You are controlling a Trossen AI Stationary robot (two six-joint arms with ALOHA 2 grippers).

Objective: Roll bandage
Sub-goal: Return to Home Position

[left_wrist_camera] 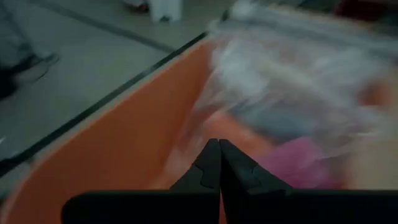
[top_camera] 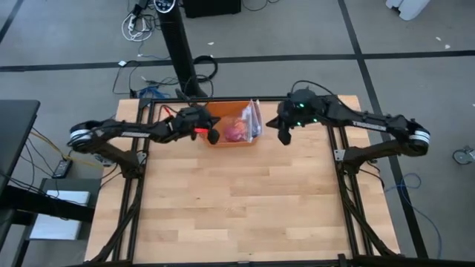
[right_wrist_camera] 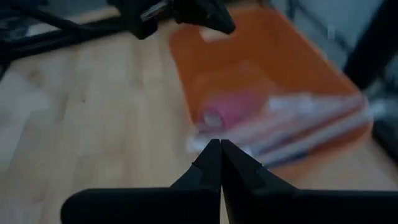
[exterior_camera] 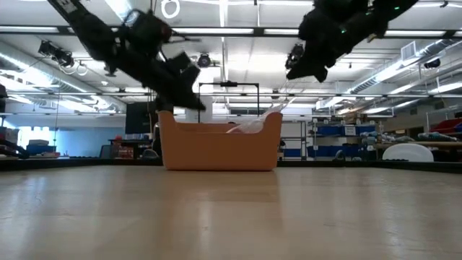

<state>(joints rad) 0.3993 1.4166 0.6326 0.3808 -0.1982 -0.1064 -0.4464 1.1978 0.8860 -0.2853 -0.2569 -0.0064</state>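
Zero load is carried by either arm. Left gripper [top_camera: 213, 136] is seen pinched shut, held above the tub's [exterior_camera: 216, 148] left end. Bandage [top_camera: 236, 132] is kept inside the bag [top_camera: 255, 119], which is propped in the tub against its right wall. Right gripper [top_camera: 284, 136], also pinched shut, is held just right of the tub. Stowing is judged done, hence nothing gripped. No writing can be read.

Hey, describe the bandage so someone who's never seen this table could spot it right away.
At the wooden table's far edge, between the left tool and the right tool, stands an orange tub. Inside it lies a clear plastic bag, and the bandage is the magenta-pink bundle within that bag, the only pink thing there.
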